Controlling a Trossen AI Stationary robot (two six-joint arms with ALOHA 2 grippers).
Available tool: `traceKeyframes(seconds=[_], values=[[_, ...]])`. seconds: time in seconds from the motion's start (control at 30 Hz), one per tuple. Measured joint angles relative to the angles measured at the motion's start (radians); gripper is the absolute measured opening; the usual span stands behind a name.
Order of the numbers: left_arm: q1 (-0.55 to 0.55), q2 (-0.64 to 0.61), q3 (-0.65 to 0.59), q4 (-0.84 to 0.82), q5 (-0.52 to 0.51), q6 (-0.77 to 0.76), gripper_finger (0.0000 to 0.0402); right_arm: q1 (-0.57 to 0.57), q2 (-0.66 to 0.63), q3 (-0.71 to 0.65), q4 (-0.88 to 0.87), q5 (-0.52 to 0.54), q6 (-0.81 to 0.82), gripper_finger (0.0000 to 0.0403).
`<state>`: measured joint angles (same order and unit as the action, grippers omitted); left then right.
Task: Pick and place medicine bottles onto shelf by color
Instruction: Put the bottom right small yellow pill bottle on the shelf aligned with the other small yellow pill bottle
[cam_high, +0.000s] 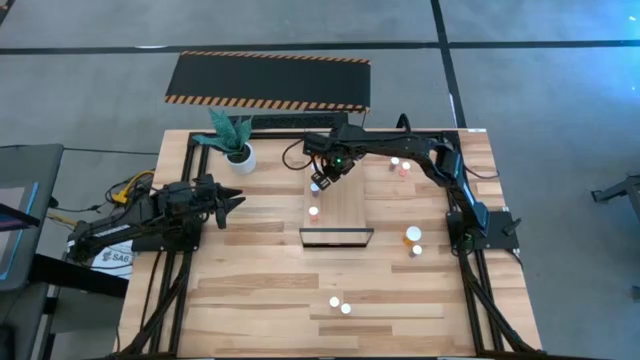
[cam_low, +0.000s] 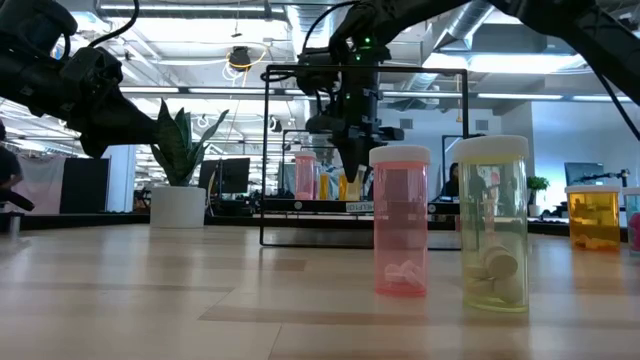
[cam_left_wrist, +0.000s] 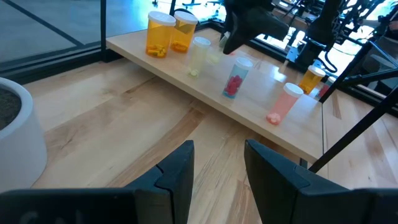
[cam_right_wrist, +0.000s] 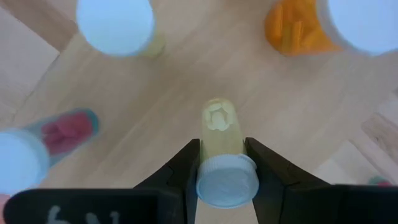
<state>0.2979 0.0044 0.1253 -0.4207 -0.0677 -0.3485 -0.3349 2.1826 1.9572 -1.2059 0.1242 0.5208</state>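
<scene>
The shelf (cam_high: 340, 205) is a pale board with a dark frame at its near end. My right gripper (cam_high: 326, 176) hangs over its far left part, shut on a small yellowish white-capped bottle (cam_right_wrist: 217, 134). Around it on the shelf stand two orange bottles (cam_left_wrist: 158, 34), a yellowish one (cam_left_wrist: 199, 53), a red-filled one (cam_left_wrist: 235, 78) and a pink one (cam_left_wrist: 283, 102). My left gripper (cam_left_wrist: 217, 171) is open and empty over the table's left side (cam_high: 236, 203), pointing toward the shelf. My right gripper pinches the yellowish bottle between its two fingers just under the white cap (cam_right_wrist: 227, 180), at the bottle's top. The fingers come from above, pointing down. The bottle hangs upright below them over the shelf board; whether its bottom touches the board I cannot tell.
A white pot with a green plant (cam_high: 238, 150) stands at the far left. Loose bottles stand on the table: two near the front edge (cam_high: 340, 305), an orange one and a small one at the right (cam_high: 413, 240), two at the far right (cam_high: 400, 166). A black striped mat (cam_high: 268, 80) lies beyond the table.
</scene>
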Motion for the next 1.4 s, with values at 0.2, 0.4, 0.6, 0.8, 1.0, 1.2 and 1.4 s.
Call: traceKeyframes(seconds=[0.2, 0.4, 0.6, 0.8, 1.0, 1.2, 1.4], values=[[0.000, 0.000, 0.000, 0.000, 0.000, 0.000, 0.0128, 0.001, -0.002, 0.001, 0.001, 0.001, 0.003, 0.0129], [0.000, 0.000, 0.000, 0.000, 0.000, 0.000, 0.0128, -0.008, -0.002, 0.001, 0.009, 0.002, -0.003, 0.0129], [0.000, 0.000, 0.000, 0.000, 0.000, 0.000, 0.0128, -0.004, -0.002, 0.001, 0.013, -0.017, -0.009, 0.0129], [0.000, 0.000, 0.000, 0.000, 0.000, 0.000, 0.0128, 0.004, -0.002, 0.001, 0.018, -0.019, -0.022, 0.0129], [0.000, 0.000, 0.000, 0.000, 0.000, 0.000, 0.0128, 0.003, -0.002, 0.001, 0.012, -0.020, -0.026, 0.0129], [0.000, 0.000, 0.000, 0.000, 0.000, 0.000, 0.0128, 0.004, -0.002, 0.001, -0.006, -0.021, -0.057, 0.0129], [0.000, 0.000, 0.000, 0.000, 0.000, 0.000, 0.0128, 0.004, -0.002, 0.001, -0.017, -0.021, -0.082, 0.0129]])
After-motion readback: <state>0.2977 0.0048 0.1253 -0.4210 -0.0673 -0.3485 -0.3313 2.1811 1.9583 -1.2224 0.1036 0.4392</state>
